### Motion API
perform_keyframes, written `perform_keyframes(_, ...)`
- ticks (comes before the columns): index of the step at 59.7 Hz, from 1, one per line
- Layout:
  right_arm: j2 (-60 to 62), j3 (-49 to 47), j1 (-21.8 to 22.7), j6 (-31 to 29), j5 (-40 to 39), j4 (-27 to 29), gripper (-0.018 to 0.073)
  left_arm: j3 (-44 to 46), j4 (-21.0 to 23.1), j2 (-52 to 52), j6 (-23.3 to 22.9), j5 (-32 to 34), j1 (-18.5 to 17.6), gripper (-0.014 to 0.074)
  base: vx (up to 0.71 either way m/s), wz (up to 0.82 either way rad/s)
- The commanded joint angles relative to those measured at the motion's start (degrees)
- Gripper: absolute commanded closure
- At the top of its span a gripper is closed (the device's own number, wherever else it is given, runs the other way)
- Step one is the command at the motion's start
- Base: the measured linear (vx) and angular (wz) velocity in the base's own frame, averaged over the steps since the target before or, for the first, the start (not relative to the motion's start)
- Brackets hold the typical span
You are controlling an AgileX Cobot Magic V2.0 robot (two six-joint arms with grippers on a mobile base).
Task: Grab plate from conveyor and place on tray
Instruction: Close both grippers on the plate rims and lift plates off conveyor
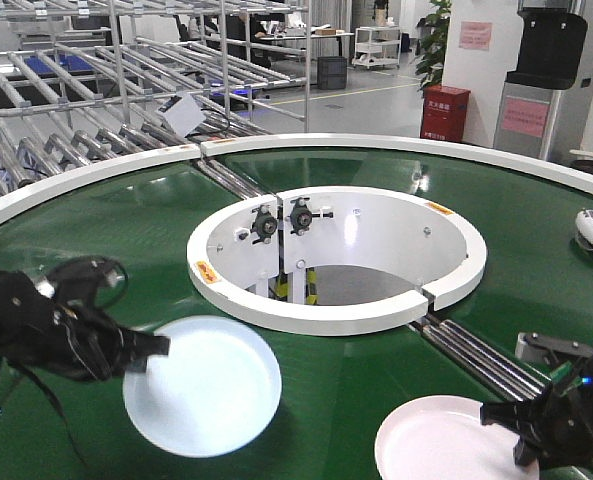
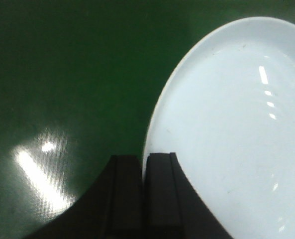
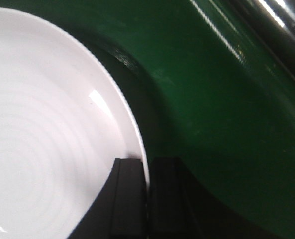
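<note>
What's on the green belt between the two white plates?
Nothing, just bare green belt between the left plate and right plate, seen in the front-facing view.

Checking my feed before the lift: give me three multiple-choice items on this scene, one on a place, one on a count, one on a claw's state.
1. Where is the left plate?
A. in the left claw
B. inside the white inner ring
C. on the roller racks

2. How many white plates show in the front view?
A. one
B. two
C. four

3. How is the right claw?
A. wide open above the belt
B. closed on the rim of the right plate
C. out of view

Answers:
1. A, the left claw holds it by the rim.
2. B, one sits by each arm.
3. B, the right wrist view shows the rim pinched between its fingers.
</note>
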State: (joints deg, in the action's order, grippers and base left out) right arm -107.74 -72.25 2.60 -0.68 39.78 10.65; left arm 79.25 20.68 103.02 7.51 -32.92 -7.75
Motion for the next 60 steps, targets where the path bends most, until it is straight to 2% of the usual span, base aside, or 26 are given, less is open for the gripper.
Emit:
perform_keyframes(1,7.0,-1.4,0.0,-1.1,-1.2,0.1,0.0572,1.8,1.2,-6.9,0.0,2.9,-0.4,0.0602,0.0,0.0)
perform_keyframes(17,19.1,-1.2,0.0,-1.1,1.2,1.2,0.0572,1.8,1.2,-16.4,0.0,-0.5,-0.4,0.0602,0.0,0.0)
perform_keyframes(31,29.3,-1.1,0.0,-5.6,5.1,9.0,0.0572,1.8,3.7,-23.0,0.0,-5.8,-0.3,0.0602,0.0,0.0)
perform_keyframes(40,33.9,-0.9,0.0,-5.9,6.7,10.8,0.0572,1.5,3.7,-25.9,-0.1,-8.7,-0.3,0.0602,0.0,0.0)
perform_keyframes(60,44.3,8.5,0.0,-7.4,4.3,14.6,0.0572,-2.4,4.4,-32.7,-0.7,-9.2,-0.3,0.0602,0.0,0.0)
